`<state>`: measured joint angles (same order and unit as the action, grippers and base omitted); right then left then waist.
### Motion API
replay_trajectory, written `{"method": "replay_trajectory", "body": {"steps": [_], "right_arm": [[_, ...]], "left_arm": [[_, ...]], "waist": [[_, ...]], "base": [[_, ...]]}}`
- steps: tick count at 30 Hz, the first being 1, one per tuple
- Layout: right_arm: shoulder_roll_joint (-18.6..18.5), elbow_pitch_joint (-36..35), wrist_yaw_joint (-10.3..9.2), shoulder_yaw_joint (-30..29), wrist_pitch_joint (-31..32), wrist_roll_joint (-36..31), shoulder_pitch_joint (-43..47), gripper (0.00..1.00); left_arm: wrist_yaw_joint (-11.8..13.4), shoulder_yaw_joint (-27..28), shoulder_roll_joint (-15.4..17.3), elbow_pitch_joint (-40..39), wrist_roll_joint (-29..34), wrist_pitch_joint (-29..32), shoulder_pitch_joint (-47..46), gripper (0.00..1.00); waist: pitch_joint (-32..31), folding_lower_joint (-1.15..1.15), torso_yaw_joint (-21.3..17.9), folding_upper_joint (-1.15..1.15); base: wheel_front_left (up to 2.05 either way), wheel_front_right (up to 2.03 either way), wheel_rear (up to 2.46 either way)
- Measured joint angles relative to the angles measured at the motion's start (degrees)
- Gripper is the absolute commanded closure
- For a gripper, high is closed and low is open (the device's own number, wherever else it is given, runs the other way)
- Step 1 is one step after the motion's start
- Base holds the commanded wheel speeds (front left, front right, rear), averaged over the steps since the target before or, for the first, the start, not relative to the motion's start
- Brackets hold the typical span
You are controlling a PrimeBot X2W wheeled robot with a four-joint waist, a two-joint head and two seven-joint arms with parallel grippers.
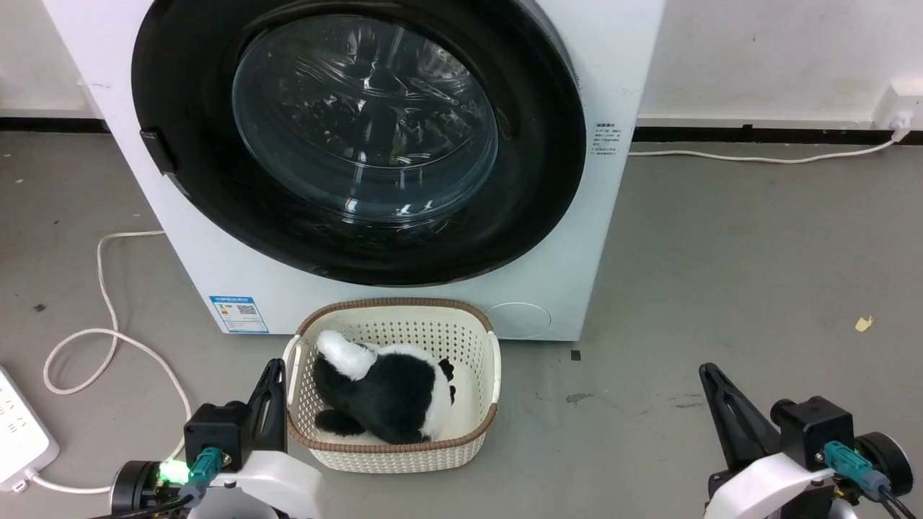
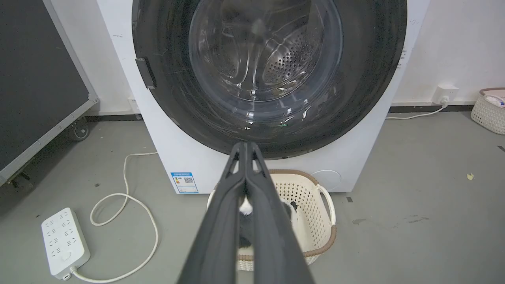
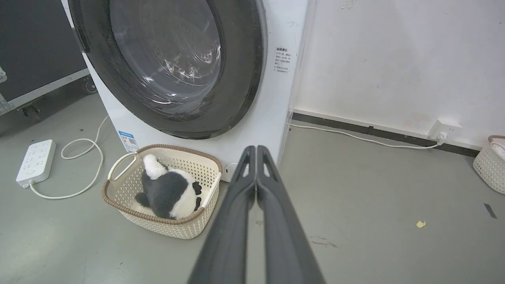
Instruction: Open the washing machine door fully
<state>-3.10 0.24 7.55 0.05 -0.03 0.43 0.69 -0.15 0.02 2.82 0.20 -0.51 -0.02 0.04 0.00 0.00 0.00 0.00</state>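
In front of the washing machine, just below its door, a cream plastic basket stands on the grey floor. Its walls are pierced in a woven-look lattice and its rim is edged in brown braid. A fluffy black-and-white plush toy lies curled inside it.

The washing machine door sits closed, flush against the machine's white front. It is a broad glossy black ring around a bulging clear glass bowl, through which the perforated steel drum shows. A small dark handle sits on the ring's left edge, and a blue sticker marks the machine's lower left corner.

Both grippers are apart from the machine. The left gripper has its long dark fingers clenched tip to tip on nothing, and the right gripper is the same.
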Motion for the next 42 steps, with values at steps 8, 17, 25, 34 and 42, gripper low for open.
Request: {"method": "replay_trajectory", "body": {"steps": [8,17,25,34,42], "right_arm": [[0.0,0.0,0.0,0.0,0.0,0.0,0.0,1.0],[0.0,0.0,0.0,0.0,0.0,0.0,0.0,1.0],[0.0,0.0,0.0,0.0,0.0,0.0,0.0,1.0],[0.0,0.0,0.0,0.2,0.0,0.0,0.0,0.0],[0.0,0.2,0.0,0.1,-0.7,0.3,0.0,0.0]], "left_arm": [[0.0,0.0,0.0,0.0,0.0,0.0,0.0,1.0],[0.0,0.0,0.0,0.0,0.0,0.0,0.0,1.0],[0.0,0.0,0.0,0.0,0.0,0.0,0.0,1.0],[0.0,0.0,0.0,0.1,-0.1,0.0,0.0,0.0],[0.0,-0.4,0.0,0.1,-0.1,-0.6,0.0,0.0]], "waist": [[0.0,0.0,0.0,0.0],[0.0,0.0,0.0,0.0],[0.0,0.0,0.0,0.0],[0.0,0.0,0.0,0.0],[0.2,0.0,0.0,0.0]], "base": [[0.0,0.0,0.0],[0.0,0.0,0.0],[0.0,0.0,0.0],[0.0,0.0,0.0],[0.0,0.0,0.0]]}}
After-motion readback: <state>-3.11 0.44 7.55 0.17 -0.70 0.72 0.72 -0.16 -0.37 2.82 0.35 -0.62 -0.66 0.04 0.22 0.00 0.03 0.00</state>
